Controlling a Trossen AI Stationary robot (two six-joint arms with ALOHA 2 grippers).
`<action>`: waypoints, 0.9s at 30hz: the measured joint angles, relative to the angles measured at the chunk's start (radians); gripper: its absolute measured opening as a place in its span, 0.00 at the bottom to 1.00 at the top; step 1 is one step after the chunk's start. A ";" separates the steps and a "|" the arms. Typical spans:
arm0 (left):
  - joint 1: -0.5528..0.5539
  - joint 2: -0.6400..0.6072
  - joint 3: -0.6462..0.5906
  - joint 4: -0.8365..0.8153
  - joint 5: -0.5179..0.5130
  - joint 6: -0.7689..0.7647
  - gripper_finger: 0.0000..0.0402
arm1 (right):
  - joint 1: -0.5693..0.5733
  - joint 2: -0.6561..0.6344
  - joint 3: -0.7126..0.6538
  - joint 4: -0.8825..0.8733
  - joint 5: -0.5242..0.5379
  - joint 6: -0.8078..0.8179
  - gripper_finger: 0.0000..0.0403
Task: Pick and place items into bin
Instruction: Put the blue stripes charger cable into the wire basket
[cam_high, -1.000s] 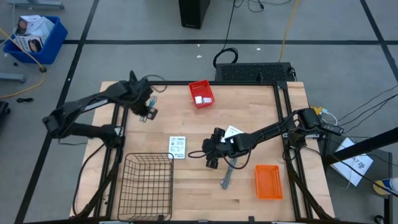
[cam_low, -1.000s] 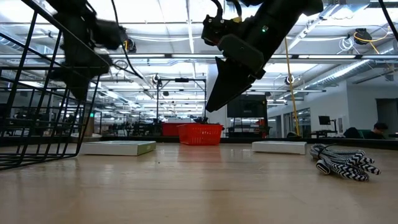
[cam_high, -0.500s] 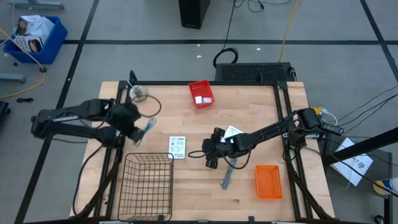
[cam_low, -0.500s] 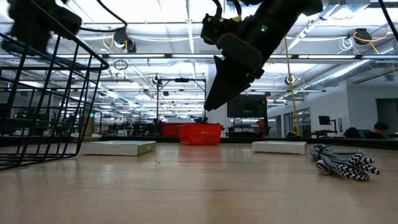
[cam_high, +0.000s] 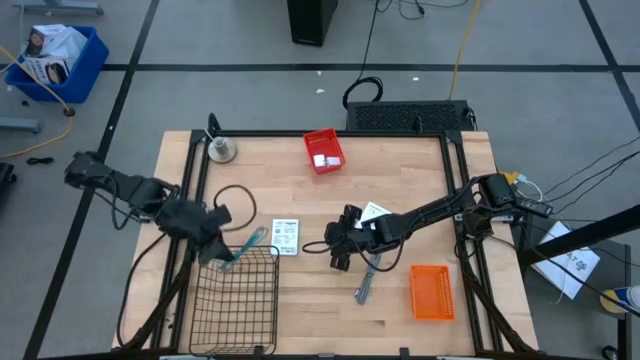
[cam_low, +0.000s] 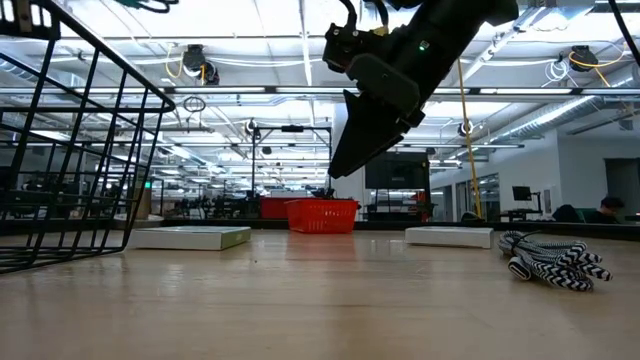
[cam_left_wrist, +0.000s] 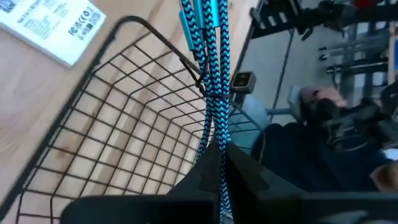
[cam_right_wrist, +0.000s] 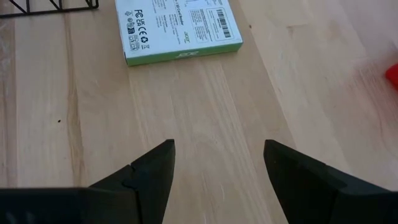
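Observation:
My left gripper (cam_high: 221, 254) (cam_left_wrist: 217, 165) is shut on a blue-and-black braided cable with teal ends (cam_high: 248, 241) (cam_left_wrist: 210, 87), over the far-left corner of the black wire basket (cam_high: 238, 300) (cam_left_wrist: 118, 118). My right gripper (cam_high: 340, 256) (cam_right_wrist: 214, 155) hangs open above the table's middle, clear of everything (cam_low: 365, 120). A flat white packet (cam_high: 285, 236) (cam_right_wrist: 177, 28) lies flat between the two grippers. A second packet (cam_high: 373, 211) lies by the right arm. A black-and-white striped cable (cam_high: 365, 284) (cam_low: 555, 263) rests on the wood near the right gripper. My left gripper pinches the doubled cable strands (cam_left_wrist: 214, 146) between its two shut fingers. The strands run out ahead along the fingers to the teal ends (cam_left_wrist: 202, 12). The cable is lifted clear and reaches across the basket's far rim (cam_left_wrist: 155, 40).
A red bin holding small white blocks (cam_high: 323, 151) (cam_low: 322, 213) stands at the far edge. An orange bin (cam_high: 432, 292) sits at the near right. A round silver disc (cam_high: 221, 150) lies in the far-left corner. A white packet lies on the wood between basket and right gripper.
My left arm has swung from the far-left corner toward the near edge, carrying the teal cable to the basket's far rim and uncovering the silver disc. In the low view it has left the picture.

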 joint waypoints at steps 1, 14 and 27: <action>-0.032 0.014 0.000 0.003 -0.020 -0.009 0.03 | 0.000 0.000 0.000 0.000 0.000 0.000 0.59; -0.300 0.321 0.000 0.089 -0.116 -0.165 0.03 | 0.000 0.000 0.000 -0.002 -0.001 0.014 0.59; -0.309 0.534 0.000 0.057 -0.078 -0.201 0.06 | -0.008 0.000 0.000 0.013 -0.002 0.014 0.59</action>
